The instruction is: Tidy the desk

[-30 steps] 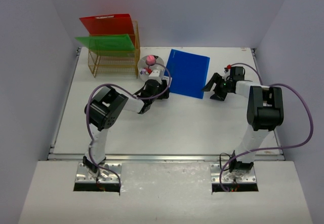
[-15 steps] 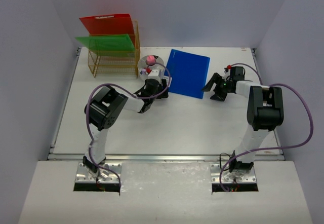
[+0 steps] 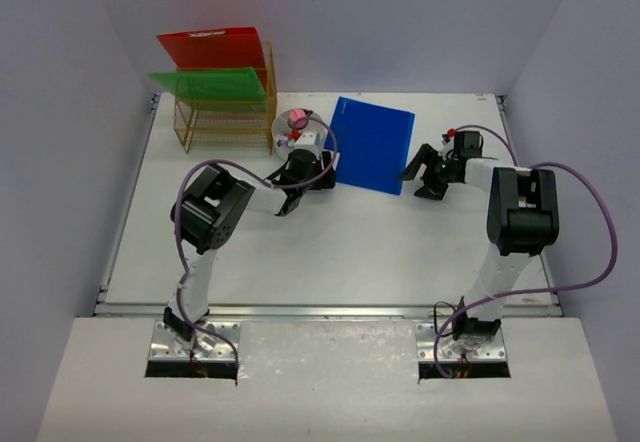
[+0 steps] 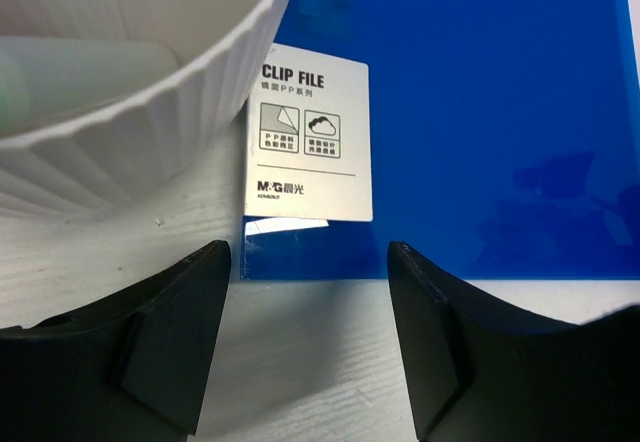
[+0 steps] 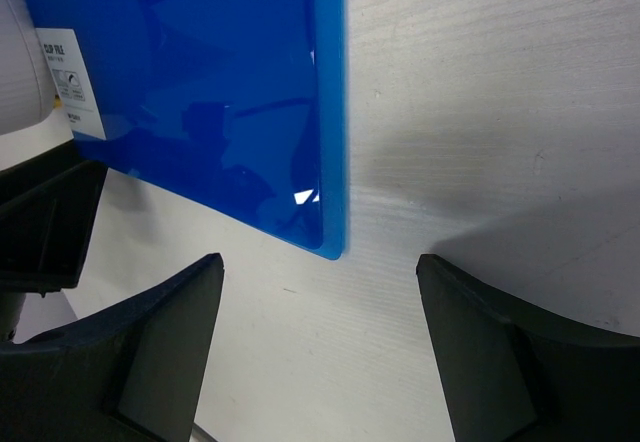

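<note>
Shows left gripper (image 4: pixel 308 282) and right gripper (image 5: pixel 318 277) gaping, holding nothing. Places desk (image 4: pixel 300 372) beneath and between the 2 pairs of jaws, blue folder (image 4: pixel 480 112) just ahead of each pair, ribbed cup (image 4: pixel 150 132) ahead-left of the left pair.

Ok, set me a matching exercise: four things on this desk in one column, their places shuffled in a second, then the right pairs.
Things
1. blue clip file
2. red folder
3. green folder
4. white ribbed cup

Places
A. uppermost on the gold wire rack
B. lying flat on the desk
C. on the rack, just below the red one
D. between the rack and the clip file

Pairs: 1-B, 2-A, 3-C, 4-D
</note>
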`<action>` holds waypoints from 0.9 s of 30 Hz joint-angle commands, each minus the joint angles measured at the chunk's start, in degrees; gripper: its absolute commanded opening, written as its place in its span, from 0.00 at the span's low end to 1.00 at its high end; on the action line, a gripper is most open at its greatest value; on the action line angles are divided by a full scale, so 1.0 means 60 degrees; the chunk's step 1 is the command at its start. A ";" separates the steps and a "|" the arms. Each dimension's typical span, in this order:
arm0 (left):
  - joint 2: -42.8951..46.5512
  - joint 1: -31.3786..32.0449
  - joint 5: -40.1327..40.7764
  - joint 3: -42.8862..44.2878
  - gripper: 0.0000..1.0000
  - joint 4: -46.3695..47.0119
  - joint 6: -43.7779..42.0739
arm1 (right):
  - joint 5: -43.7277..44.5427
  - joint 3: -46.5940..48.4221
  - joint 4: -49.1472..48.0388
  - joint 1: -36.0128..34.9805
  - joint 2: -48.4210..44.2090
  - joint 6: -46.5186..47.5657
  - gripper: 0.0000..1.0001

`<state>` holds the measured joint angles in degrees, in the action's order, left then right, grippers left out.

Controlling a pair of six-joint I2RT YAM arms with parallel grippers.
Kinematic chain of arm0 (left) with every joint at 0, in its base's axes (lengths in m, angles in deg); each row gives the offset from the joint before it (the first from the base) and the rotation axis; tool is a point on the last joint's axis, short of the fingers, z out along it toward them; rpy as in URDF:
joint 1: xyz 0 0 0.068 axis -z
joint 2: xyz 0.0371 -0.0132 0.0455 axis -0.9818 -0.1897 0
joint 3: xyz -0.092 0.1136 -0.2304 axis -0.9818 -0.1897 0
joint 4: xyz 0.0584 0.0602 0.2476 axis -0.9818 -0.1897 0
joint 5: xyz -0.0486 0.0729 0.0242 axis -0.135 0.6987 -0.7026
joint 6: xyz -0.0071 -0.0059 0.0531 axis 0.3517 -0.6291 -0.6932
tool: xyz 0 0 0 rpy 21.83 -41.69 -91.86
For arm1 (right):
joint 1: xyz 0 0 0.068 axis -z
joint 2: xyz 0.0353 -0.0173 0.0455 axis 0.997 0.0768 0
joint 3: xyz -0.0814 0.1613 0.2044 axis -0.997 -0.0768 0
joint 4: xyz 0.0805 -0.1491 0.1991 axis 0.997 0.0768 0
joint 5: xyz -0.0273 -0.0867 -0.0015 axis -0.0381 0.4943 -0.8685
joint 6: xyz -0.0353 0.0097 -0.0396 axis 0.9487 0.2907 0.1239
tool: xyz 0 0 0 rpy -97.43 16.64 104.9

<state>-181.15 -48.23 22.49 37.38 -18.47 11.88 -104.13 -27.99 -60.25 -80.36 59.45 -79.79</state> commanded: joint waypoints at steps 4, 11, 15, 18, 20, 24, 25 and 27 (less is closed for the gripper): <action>-0.0545 -0.0169 -0.0100 0.1036 0.55 -0.0866 0.0179 | -0.0023 0.0312 -0.0075 0.0055 0.0023 -0.0036 0.80; -0.0791 -0.0076 -0.0431 0.1430 0.23 -0.1180 -0.0281 | 0.0004 0.0330 -0.0044 0.0050 0.0033 -0.0030 0.80; -0.0547 0.0047 -0.0414 0.1097 0.00 -0.0890 -0.0541 | -0.0001 0.0284 0.0028 0.0057 -0.0005 0.0005 0.79; -0.0122 0.0089 -0.0400 0.0661 0.00 -0.0841 -0.0562 | -0.0051 0.0113 0.0099 0.0050 -0.0169 0.0070 0.79; 0.0421 0.0110 -0.0400 0.0160 0.00 -0.0760 -0.0622 | -0.0138 -0.0067 0.0167 0.0060 -0.0320 0.0162 0.79; 0.1707 0.0126 -0.0460 -0.0861 0.00 -0.0871 -0.0751 | -0.0337 -0.0153 0.0462 0.0065 -0.1038 0.0720 0.80; 0.2175 0.0125 -0.0522 -0.1224 0.00 -0.1001 -0.0812 | -0.0459 -0.0153 0.0544 0.0070 -0.1363 0.1083 0.81; 0.2992 0.0134 -0.0688 -0.1874 0.00 -0.1147 -0.1010 | -0.0807 -0.0131 0.0639 0.0114 -0.1992 0.1656 0.83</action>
<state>-173.14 -47.88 19.76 31.67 -23.54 9.86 -105.30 -29.37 -57.51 -80.26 56.36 -76.66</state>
